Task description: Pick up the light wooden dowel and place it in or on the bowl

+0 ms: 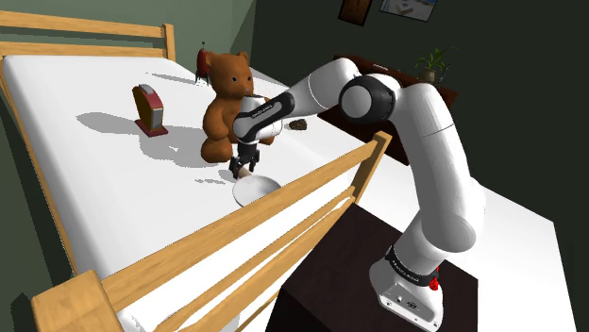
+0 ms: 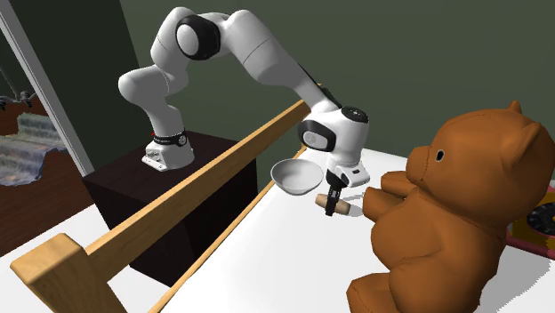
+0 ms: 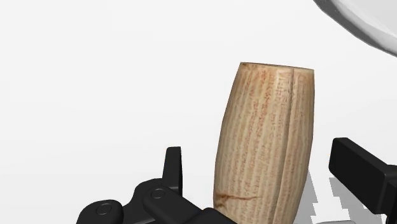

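The wrist view settles what the shoulder view leaves unclear: the gripper [image 3: 261, 158] is wide, and its black fingers [image 3: 173, 167] stand clear of the dowel [image 3: 267, 140] on both sides. The dowel is a pale, barrel-shaped peg with streaky grain, lying on the white bed [image 1: 113, 179]. In the shoulder view the smooth white bowl [image 1: 255, 190] sits just beside it, at its four o'clock.

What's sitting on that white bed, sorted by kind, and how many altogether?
Teddy bear: 1
Bowl: 1
Wooden dowel: 1
Red-and-tan object: 1
Small red object: 1
Small dark object: 1
Total: 6
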